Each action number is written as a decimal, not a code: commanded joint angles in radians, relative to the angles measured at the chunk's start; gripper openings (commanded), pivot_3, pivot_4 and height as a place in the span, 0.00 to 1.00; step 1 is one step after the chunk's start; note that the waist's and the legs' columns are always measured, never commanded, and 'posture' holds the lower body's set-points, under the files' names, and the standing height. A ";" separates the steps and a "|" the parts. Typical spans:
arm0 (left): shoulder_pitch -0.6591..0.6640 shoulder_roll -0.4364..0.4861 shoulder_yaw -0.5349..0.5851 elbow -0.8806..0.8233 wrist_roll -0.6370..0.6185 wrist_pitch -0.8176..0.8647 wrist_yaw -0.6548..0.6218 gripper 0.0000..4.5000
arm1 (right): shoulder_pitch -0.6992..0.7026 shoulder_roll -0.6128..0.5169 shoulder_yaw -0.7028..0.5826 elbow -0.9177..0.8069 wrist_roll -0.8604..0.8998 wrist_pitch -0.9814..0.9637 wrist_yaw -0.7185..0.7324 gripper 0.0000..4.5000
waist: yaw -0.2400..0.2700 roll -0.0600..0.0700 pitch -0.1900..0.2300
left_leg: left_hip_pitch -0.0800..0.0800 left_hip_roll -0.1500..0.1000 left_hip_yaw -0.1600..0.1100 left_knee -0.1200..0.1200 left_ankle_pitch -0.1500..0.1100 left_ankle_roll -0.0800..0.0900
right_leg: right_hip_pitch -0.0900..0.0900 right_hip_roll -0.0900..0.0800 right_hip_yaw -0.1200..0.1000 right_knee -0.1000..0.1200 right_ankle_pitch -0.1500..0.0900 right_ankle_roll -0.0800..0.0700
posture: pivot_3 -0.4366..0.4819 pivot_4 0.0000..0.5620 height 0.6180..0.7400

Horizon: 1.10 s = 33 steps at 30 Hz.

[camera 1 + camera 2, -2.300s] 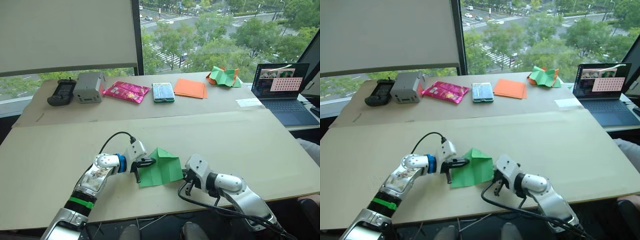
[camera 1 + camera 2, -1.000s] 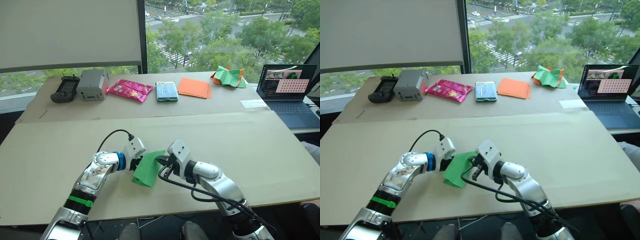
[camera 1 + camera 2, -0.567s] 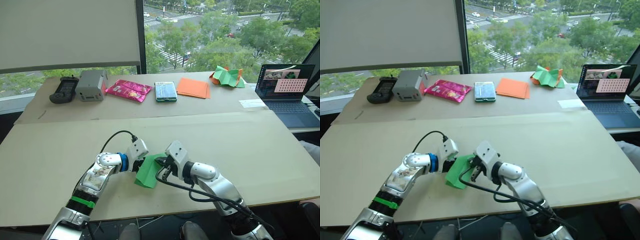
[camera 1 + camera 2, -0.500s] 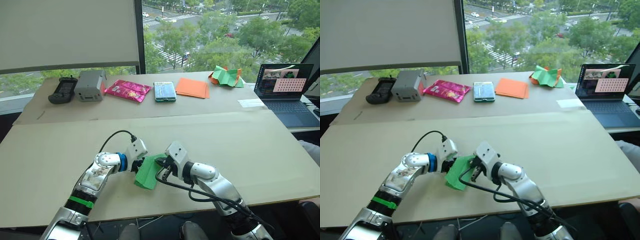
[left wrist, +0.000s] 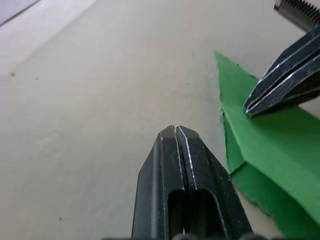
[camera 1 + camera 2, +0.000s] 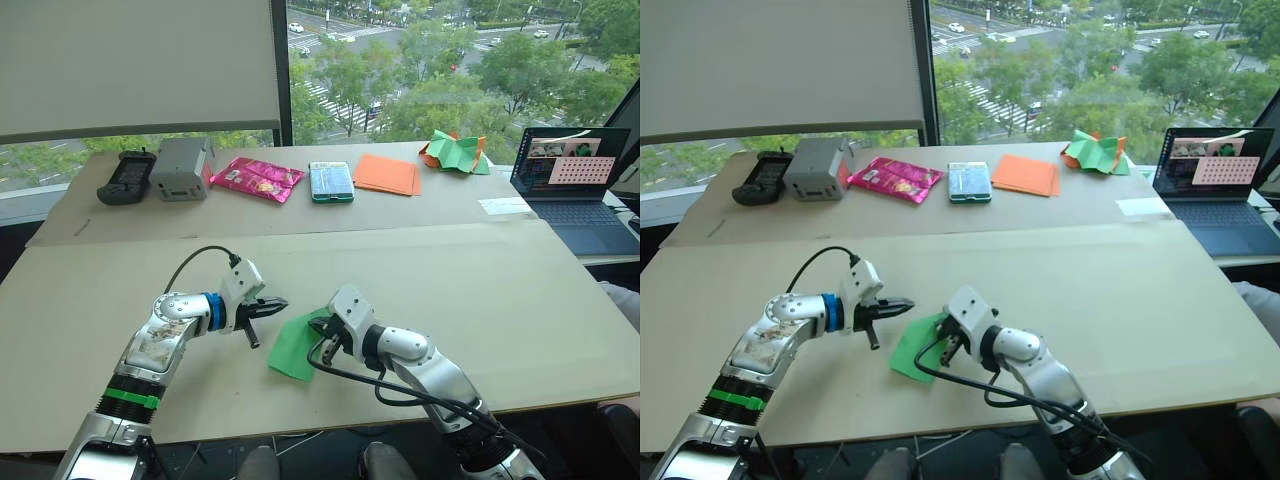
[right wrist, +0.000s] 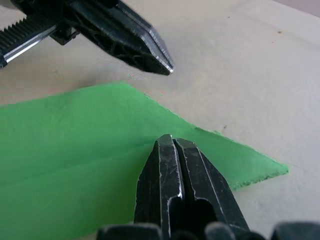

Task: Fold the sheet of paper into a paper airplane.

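My right gripper (image 6: 322, 338) is clenched, its black ridged fingers pressed together over the far right part of the sheet of paper (image 6: 296, 346), which lies low and centre in the frame on the matt tan table (image 6: 480, 290). The paper is thin, bright green, folded to a slanted wedge with layered flaps and a ragged edge. My left gripper (image 6: 278, 303), also clenched and holding nothing, hangs just left of the sheet; half a second ago it was touching the paper, and now it has pulled off to the left. In the upper part of the frame lie a glossy pink packet (image 6: 254, 180), flat orange sheets (image 6: 386, 175), a crumpled green-and-orange heap (image 6: 456, 153), a grey box (image 6: 181, 157) and an open laptop (image 6: 575, 185) at the right edge
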 commanded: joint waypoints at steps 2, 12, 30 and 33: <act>0.000 -0.004 0.003 -0.052 -0.040 0.011 -0.023 0.01 | -0.005 0.009 0.008 -0.006 -0.002 -0.004 -0.003 0.00 | -0.002 0.000 0.000 | 0.000 0.000 0.000 0.000 0.000 0.000 | 0.003 0.000 0.000 0.000 0.000 0.000 | 0.48 0.27 0.72; 0.044 0.011 -0.078 -0.019 0.036 -0.039 -0.032 0.01 | 0.003 0.009 0.002 -0.020 0.000 0.010 -0.015 0.00 | -0.002 0.000 0.000 | 0.000 0.000 0.000 0.000 0.000 0.000 | 0.000 0.000 0.000 0.000 0.000 0.000 | 0.48 0.27 0.72; 0.015 -0.038 -0.160 0.053 0.129 -0.098 -0.031 0.01 | -0.007 -0.027 -0.057 0.029 -0.015 0.012 -0.046 0.00 | 0.001 0.000 0.000 | 0.000 0.000 0.000 0.001 0.000 0.000 | 0.001 0.000 0.000 0.000 0.000 0.000 | 0.48 0.27 0.72; 0.024 -0.030 -0.177 0.046 0.147 -0.110 -0.035 0.01 | -0.011 -0.033 -0.059 0.069 -0.028 0.011 -0.054 0.00 | 0.001 0.000 0.000 | 0.001 0.000 0.000 0.001 0.000 0.000 | 0.002 0.000 0.000 0.000 0.000 0.000 | 0.48 0.27 0.72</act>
